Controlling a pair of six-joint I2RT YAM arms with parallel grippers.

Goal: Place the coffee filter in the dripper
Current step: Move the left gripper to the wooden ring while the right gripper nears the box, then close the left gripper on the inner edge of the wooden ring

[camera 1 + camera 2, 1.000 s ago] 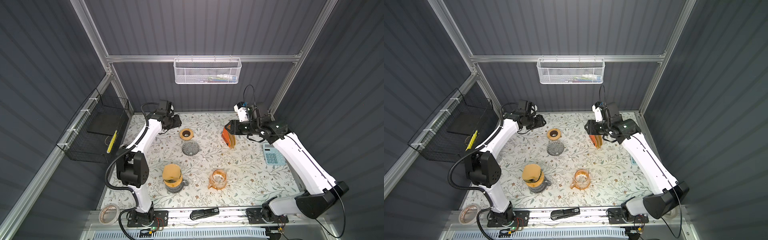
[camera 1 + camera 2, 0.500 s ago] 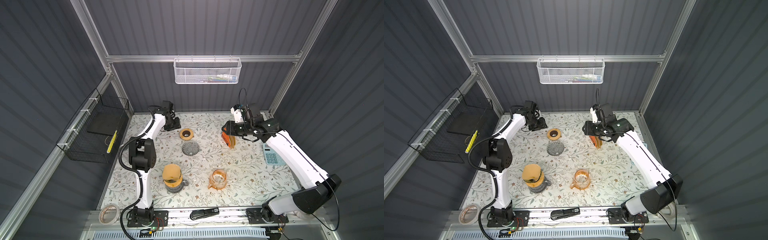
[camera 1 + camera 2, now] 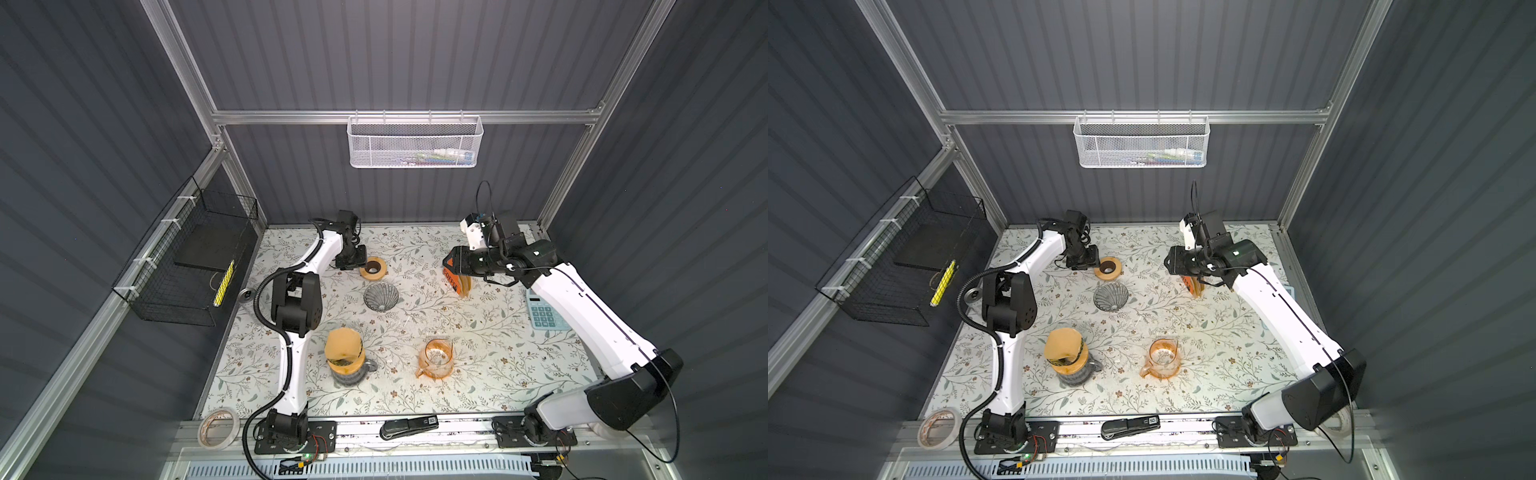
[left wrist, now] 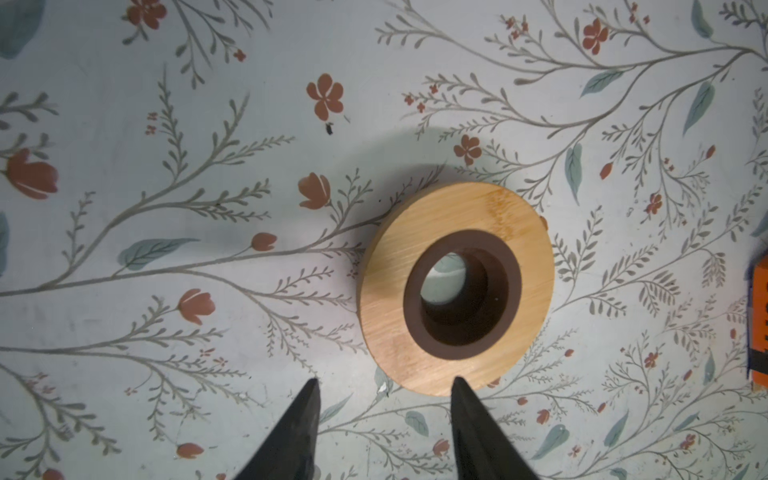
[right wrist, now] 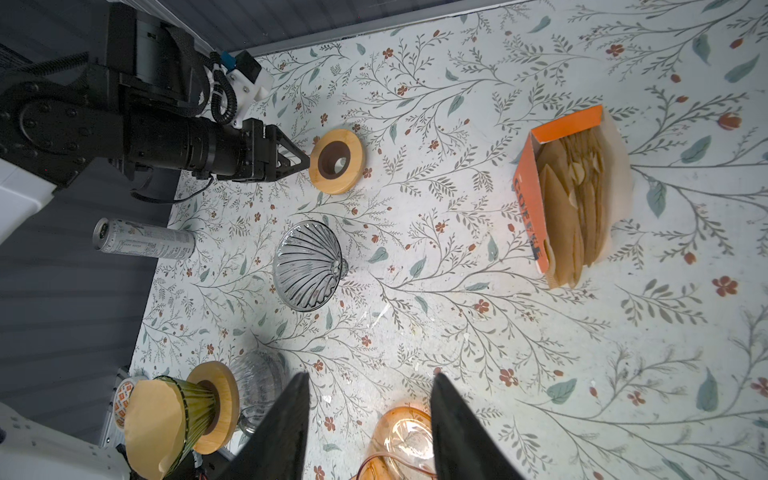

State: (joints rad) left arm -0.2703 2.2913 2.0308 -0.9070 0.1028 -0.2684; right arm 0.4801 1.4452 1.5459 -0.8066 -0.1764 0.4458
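1. A floral-print table [image 3: 478, 386] fills the grey-panelled cell, with two white arms bolted at its near edge.
2. The right arm [image 3: 582, 307] stretches to the far right of the table. The right gripper [image 5: 370, 374] has its fingers spread with nothing between them, and in both top views it hangs over the orange filter box [image 3: 453, 280].
3. The left arm [image 3: 320, 257] reaches the far left. The left gripper [image 4: 385, 380] is likewise spread and empty, one fingertip [image 4: 463, 399] just beside the rim of a wooden ring [image 4: 386, 299]; whether they touch cannot be told.
4. A black wire basket [image 3: 187, 266] hangs on the left wall and a white mesh basket [image 3: 415, 143] on the back rail.
5. The filter box stands open with the coffee filters [image 5: 569, 208] packed on edge inside, well apart from the glass dripper [image 3: 380, 296].
6. Front left, a green dripper [image 5: 193, 401] lined with brown paper [image 3: 341, 348] sits on a wooden collar over a glass server.
7. The glass dripper, ribbed and clear, rests mid-table between the wooden ring and the green dripper. Whether it stands upright or tipped cannot be told.
8. Smaller items: an amber glass jug [image 3: 436, 357] front centre, a calculator [image 3: 544, 313] at the right edge, a stapler [image 3: 409, 427] on the front rail, a tape roll [image 3: 218, 428] at the front left corner, and a can [image 5: 145, 245] standing upright on the cloth's left edge.
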